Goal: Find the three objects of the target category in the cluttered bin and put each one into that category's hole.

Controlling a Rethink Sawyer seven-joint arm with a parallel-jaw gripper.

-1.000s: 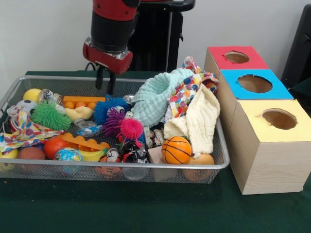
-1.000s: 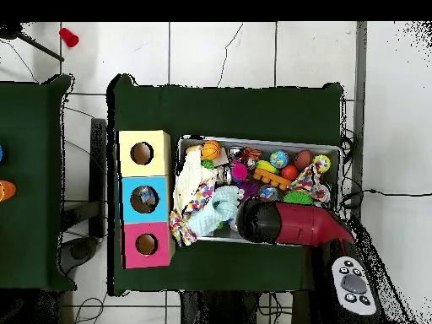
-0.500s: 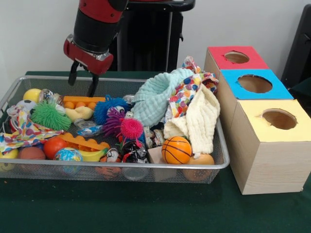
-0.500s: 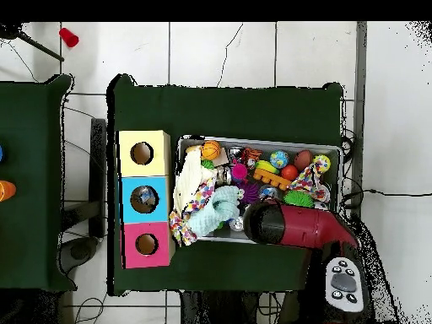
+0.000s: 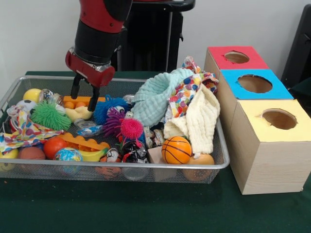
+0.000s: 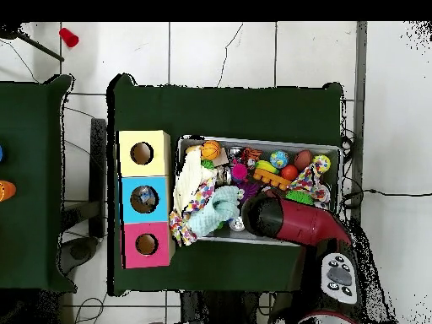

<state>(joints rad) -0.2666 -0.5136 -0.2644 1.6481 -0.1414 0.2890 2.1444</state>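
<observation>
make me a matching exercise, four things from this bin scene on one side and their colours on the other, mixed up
Things:
1. small basketball
2. spiky ball at the bin's left end
3. box top farthest from the camera
4. knitted cloth heaped in the middle

Colours:
a. red
b. pale mint
c. orange
d. green

Pairs: 1-c, 2-d, 3-a, 4-b

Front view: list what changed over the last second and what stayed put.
The hand swung toward the picture's left, then dropped lower over the far side of the bin, above the orange tray. It is open and holds nothing. The toys, the cloths and the three boxes did not move.
</observation>
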